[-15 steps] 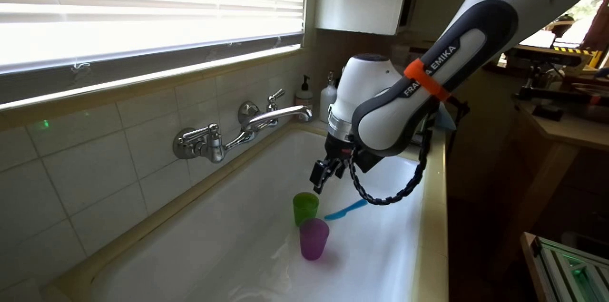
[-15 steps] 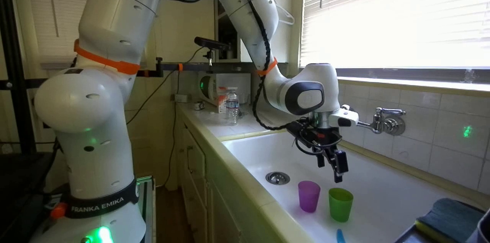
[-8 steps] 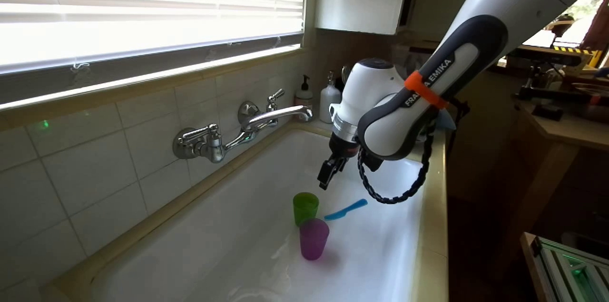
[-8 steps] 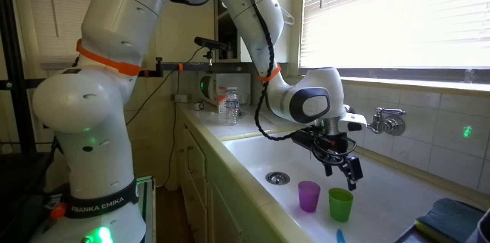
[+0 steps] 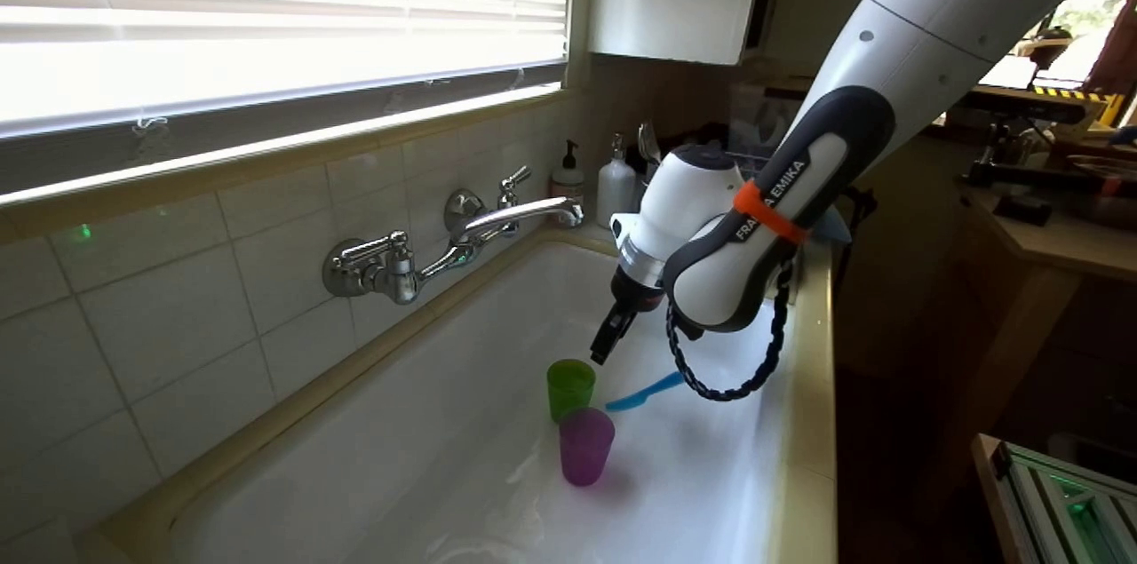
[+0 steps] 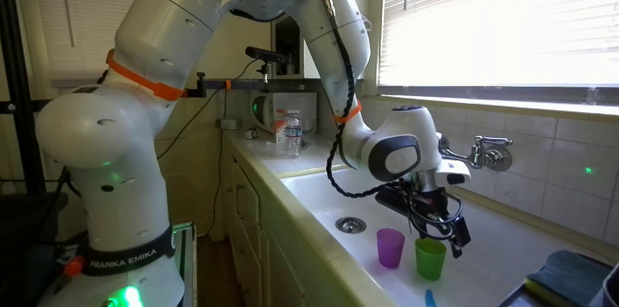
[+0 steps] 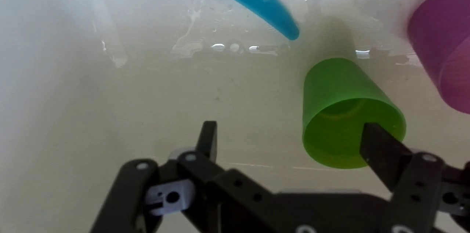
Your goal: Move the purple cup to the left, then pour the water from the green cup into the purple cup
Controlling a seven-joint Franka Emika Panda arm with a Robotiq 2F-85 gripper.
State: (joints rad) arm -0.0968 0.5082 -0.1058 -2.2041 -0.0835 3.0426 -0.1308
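Low over the sink (image 5: 426, 448) hangs the gripper (image 7: 290, 128), its jaws spread wide and holding nothing. Within the last second it has sunk lower and turned, coming closer to the green cup (image 7: 341, 119); in both exterior views the cups are unmoved. That reads as an approach to the green cup, so the pour is probably being set up. It does not look lined up: in the wrist view a finger (image 7: 382, 148) crosses the cup's mouth while its mate shows against bare sink floor, so a sideways shift is likely needed before grasping. The green cup stands upright; a paler ring inside may mark water, though the dim light leaves that unsure. Near it, but apart, stands the purple cup (image 6: 390, 249), also upright, its contents not shown because the wrist view cuts it off. Whether its move left is done cannot be told. Past the cups, the knife (image 7: 257, 2) lies on the wet sink floor; farthest is the tap (image 5: 524, 210).
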